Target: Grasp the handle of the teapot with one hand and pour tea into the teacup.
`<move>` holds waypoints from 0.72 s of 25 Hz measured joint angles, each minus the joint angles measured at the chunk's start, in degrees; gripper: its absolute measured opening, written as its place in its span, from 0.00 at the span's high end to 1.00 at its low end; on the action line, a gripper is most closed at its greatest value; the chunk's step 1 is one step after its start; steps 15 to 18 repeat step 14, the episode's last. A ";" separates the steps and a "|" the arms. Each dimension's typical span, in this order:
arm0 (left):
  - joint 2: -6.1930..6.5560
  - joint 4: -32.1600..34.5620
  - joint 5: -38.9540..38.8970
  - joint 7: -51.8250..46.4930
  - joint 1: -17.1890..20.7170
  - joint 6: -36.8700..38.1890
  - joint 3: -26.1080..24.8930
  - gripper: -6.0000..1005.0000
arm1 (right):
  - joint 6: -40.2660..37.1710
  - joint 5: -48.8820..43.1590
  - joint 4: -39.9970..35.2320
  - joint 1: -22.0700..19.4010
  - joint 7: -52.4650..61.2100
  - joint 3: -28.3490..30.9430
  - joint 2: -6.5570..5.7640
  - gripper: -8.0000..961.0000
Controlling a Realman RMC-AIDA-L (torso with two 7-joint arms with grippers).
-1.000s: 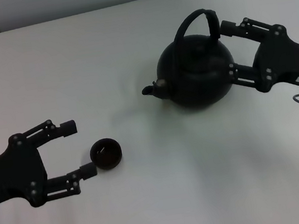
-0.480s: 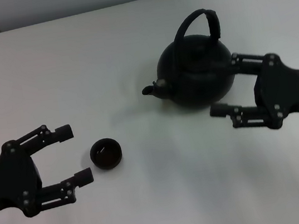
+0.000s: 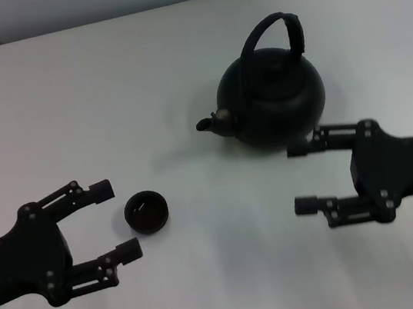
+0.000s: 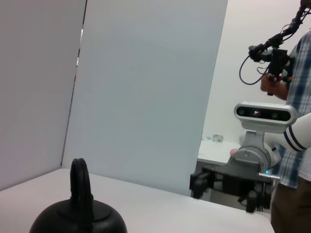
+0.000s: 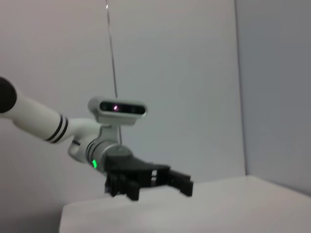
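Standing upright toward the far right of the white table (image 3: 104,92), the teapot (image 3: 273,106) is pointing its short spout toward the robot's left, and its handle (image 3: 275,34) is arching high over the lid. The right claw (image 3: 297,177) is hovering just in front of the pot's near side, spread open and gripping nothing, so the handle is lying up and beyond it. That handle's arch is running roughly across the view, in line with the spout. The teacup (image 3: 147,211) is sitting well to the left of the pot. The left claw (image 3: 118,219) is also hanging open and empty, with the cup just beyond its fingertips. Judging by position, the right arm is the nearer one for taking the handle.
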 joint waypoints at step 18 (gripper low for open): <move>-0.28 -6.04 0.01 6.00 1.26 -0.30 0.14 0.13 | 0.07 -3.75 0.90 -1.65 -2.91 -0.10 0.22 0.25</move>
